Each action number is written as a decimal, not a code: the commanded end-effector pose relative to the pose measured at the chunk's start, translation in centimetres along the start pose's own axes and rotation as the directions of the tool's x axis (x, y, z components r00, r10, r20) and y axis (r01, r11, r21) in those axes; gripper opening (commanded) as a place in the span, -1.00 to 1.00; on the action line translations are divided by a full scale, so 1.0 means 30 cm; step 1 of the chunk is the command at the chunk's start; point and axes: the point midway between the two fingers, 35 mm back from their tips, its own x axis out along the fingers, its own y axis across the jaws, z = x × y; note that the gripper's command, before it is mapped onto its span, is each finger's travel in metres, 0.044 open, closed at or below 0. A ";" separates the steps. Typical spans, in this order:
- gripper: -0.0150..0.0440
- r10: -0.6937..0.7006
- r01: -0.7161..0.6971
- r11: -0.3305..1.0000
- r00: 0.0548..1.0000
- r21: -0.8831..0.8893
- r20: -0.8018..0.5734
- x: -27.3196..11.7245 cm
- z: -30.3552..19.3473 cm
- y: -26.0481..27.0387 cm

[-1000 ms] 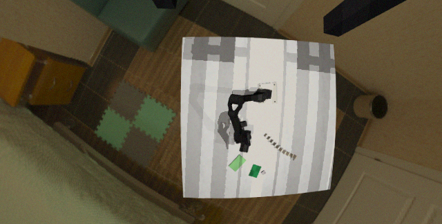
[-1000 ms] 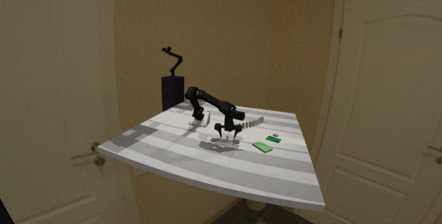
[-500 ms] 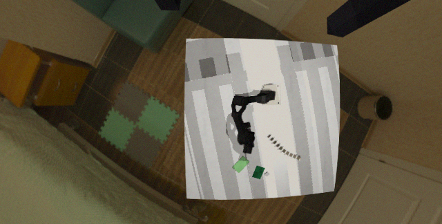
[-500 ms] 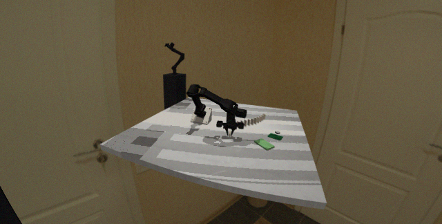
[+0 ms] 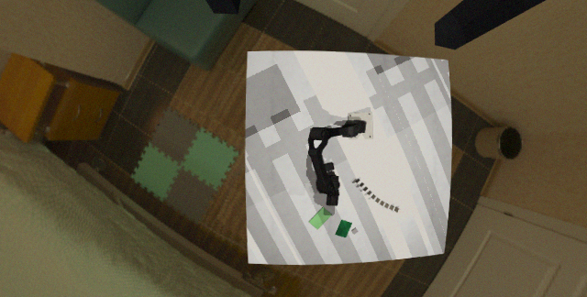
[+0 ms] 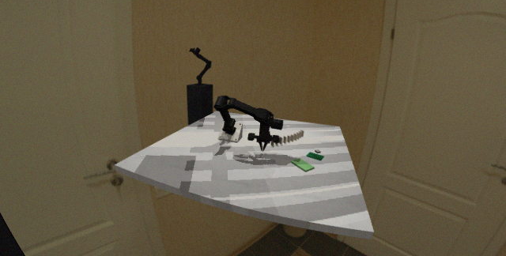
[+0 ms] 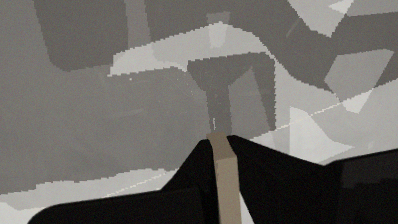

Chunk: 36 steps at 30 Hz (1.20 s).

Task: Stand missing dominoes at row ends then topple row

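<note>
My gripper [image 6: 262,148] [image 7: 218,146] is shut on a tan domino [image 7: 228,187], which stands up between the two black fingertips in the wrist view. Whether its foot touches the table is unclear. The curved row of standing dominoes [image 5: 377,200] [image 6: 302,133] runs to the right of the gripper in the top view. In the exterior view the gripper partly covers the near end of the row. From above, the arm hides the fingers and the held domino.
A light green flat block [image 5: 319,218] [image 6: 303,164] and a dark green one [image 5: 343,228] [image 6: 315,156] lie beyond the gripper, away from the arm's base. A small greyish piece [image 5: 355,230] [image 6: 318,151] lies beside the dark green one. The arm's base plate [image 5: 368,131] is behind.
</note>
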 end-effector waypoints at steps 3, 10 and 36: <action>-0.41 0.022 -0.022 1.000 1.000 0.009 0.008 -0.250 0.016 -0.001; -0.41 0.022 -0.022 1.000 1.000 -0.005 0.007 -0.277 0.019 -0.003; -0.41 0.023 0.011 -0.060 1.000 -0.998 0.009 -0.279 0.214 -0.060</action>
